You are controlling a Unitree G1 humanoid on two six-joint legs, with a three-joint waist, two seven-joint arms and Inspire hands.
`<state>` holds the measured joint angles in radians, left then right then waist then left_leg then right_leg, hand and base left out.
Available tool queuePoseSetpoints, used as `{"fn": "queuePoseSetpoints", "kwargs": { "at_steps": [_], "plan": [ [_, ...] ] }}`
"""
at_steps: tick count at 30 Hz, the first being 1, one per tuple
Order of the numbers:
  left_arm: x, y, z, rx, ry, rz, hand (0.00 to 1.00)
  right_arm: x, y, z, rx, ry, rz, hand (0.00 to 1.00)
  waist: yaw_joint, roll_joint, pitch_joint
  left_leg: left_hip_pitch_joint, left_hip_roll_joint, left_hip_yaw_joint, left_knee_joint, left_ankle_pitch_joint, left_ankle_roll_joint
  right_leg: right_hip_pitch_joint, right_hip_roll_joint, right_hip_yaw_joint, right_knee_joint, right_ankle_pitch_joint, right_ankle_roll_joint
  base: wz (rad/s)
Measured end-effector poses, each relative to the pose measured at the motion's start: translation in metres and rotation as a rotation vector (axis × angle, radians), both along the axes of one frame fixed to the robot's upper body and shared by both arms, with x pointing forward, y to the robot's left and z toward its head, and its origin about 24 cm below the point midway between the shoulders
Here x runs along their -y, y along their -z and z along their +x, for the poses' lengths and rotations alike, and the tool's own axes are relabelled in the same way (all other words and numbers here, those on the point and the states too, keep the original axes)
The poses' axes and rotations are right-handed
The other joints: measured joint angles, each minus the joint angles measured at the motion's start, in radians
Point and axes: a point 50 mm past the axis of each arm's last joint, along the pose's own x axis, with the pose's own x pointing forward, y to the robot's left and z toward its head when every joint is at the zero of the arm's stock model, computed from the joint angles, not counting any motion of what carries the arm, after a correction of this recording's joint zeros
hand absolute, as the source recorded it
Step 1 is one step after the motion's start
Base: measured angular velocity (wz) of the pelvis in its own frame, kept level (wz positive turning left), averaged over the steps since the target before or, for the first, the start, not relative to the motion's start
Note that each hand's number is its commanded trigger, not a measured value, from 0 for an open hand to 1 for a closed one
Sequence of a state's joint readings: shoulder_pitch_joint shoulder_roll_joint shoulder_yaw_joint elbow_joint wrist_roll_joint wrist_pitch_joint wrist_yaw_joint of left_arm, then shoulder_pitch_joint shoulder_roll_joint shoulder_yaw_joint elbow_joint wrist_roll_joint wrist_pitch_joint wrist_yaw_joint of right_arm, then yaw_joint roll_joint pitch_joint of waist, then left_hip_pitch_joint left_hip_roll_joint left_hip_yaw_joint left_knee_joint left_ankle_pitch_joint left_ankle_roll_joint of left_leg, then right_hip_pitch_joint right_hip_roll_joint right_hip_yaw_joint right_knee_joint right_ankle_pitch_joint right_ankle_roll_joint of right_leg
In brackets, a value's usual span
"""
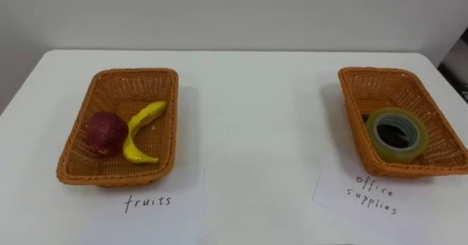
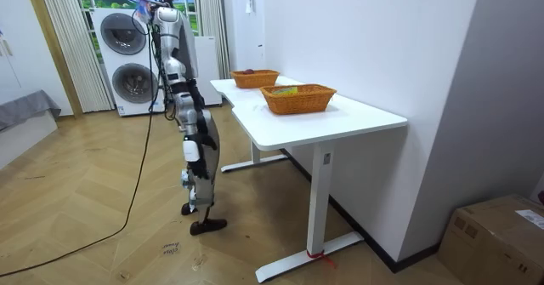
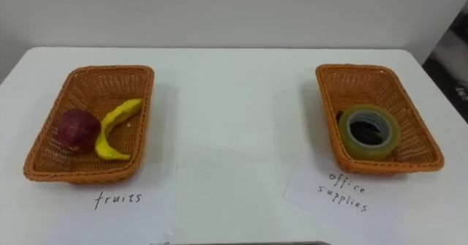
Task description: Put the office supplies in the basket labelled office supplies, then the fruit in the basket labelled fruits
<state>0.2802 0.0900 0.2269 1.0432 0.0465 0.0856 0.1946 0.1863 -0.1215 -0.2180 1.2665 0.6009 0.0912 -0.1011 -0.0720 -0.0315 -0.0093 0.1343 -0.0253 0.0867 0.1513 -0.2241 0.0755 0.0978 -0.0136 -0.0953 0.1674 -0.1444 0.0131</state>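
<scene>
Table (image 1: 248,128): white, two brown wicker baskets on it, well apart.
Left basket (image 1: 139,74): holds a yellow banana (image 1: 139,132) and a dark red round fruit (image 1: 107,132). The fruit sits toward the basket's left side and the banana curves just beside it on the right, close enough to be touching or nearly so.
Right basket (image 1: 380,73): holds a roll of clear tape (image 1: 382,146) lying flat at the near end. There's something small and dark (image 1: 395,134) inside the roll's hole, possibly a clip, too blurred to be sure.
A handwritten paper label (image 1: 150,208) lies on the table in front of the left basket, and a second label (image 1: 365,197) in front of the right one.
Room view: the robot stands upright on the wood floor beside the middle of the table's long side, a step back from the edge. Its right hand (image 2: 192,150) hangs by the hip. Too small to tell if it's wide, narrow or holding anything.
</scene>
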Motion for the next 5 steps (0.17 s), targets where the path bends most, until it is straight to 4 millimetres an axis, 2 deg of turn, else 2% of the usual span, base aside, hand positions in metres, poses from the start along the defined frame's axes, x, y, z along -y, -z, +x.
{"fn": "queuePoseSetpoints", "kwargs": {
  "at_steps": [2, 5],
  "plan": [
    [0.003, 0.001, -0.002, -0.011, 0.007, -0.008, 0.00, -0.005, 0.002, 0.012, 0.004, -0.150, 0.033, 0.00, 0.011, 0.000, 0.0002, 0.000, -0.001, -0.008, 0.002, -0.001, 0.000, 0.005, -0.001, -0.012, -0.001, 0.000, 0.000, 0.10],
    [0.009, 0.003, -0.001, -0.029, 0.048, -0.015, 0.00, -0.008, 0.002, 0.021, 0.003, -0.267, 0.049, 0.00, 0.029, 0.003, 0.0012, 0.001, -0.001, -0.008, 0.002, 0.000, 0.000, 0.006, -0.001, -0.011, 0.000, 0.000, 0.000, 0.02]
  ]
}}
